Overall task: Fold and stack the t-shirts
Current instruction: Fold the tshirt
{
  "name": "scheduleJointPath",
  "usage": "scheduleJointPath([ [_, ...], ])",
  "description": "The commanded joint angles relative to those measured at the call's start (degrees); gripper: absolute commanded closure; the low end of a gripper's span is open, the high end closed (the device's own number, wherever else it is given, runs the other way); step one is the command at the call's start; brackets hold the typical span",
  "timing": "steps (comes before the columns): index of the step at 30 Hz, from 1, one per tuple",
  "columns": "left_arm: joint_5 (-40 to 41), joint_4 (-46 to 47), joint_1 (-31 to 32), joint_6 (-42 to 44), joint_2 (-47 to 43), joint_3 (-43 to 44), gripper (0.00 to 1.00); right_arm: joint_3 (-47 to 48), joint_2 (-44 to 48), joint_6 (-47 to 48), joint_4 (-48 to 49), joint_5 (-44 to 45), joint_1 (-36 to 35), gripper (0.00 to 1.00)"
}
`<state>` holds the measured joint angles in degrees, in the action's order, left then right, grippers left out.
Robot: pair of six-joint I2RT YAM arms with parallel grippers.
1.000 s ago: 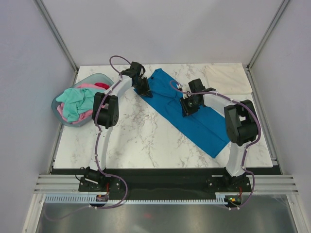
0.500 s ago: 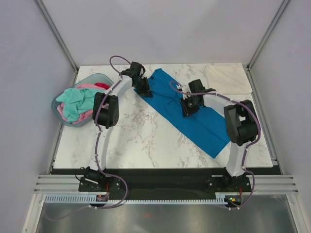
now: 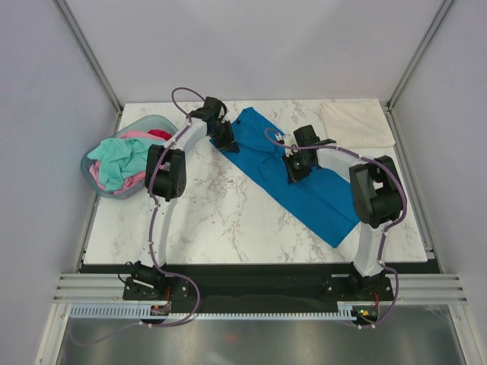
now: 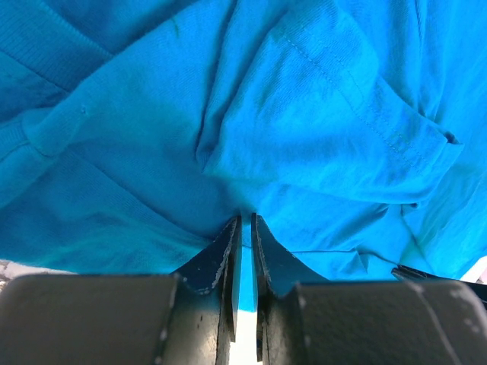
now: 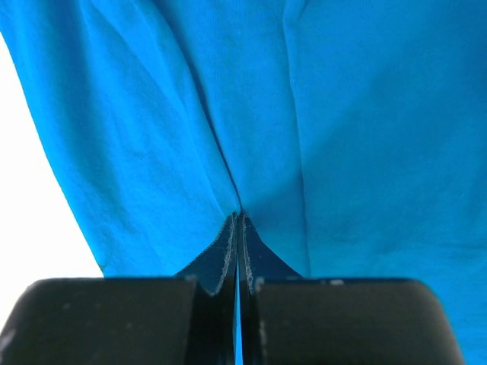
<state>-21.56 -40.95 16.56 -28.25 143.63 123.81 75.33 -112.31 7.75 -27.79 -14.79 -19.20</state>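
Item 1, blue t-shirt (image 3: 300, 182): lies flattened into a long band running diagonally across the marble table (image 3: 205, 217), from the far middle toward the near right; wrinkled at its far end, smoother toward the near end.

Item 2, left gripper (image 4: 245, 219): set at the far-left end of the blue t-shirt; jaws drawn almost together, a ridge of blue cloth pinched between the tips; a hemmed sleeve lies just beyond them.

Item 3, right gripper (image 5: 237, 215): set over the middle of the band, near its left edge; jaws fully closed, a crease of the same blue cloth running into the tips; bare table shows to the left of the cloth.

Item 4, cream t-shirt (image 3: 356, 124): folded flat at the far-right corner of the table, apart from the blue one.

Item 5, basket (image 3: 85, 163): oval, pale blue-grey, at the left edge of the table; holds a mint green t-shirt (image 3: 118, 160) on top, a pink t-shirt (image 3: 137, 135) beneath and behind it, a red t-shirt (image 3: 160, 134) at the far side.
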Motion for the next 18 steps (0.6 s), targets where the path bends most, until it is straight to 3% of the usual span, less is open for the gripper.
scheduleJointPath([
  [1,1.26,0.61,-0.47,-0.84,2.00,0.64,0.83,-0.45,0.77,-0.19,-0.24,3.80,-0.14,1.00],
  [18,1.87,0.61,-1.44,-0.49,3.14,-0.59,0.83,-4.23,3.41,-2.39,0.28,6.26,0.83,1.00],
])
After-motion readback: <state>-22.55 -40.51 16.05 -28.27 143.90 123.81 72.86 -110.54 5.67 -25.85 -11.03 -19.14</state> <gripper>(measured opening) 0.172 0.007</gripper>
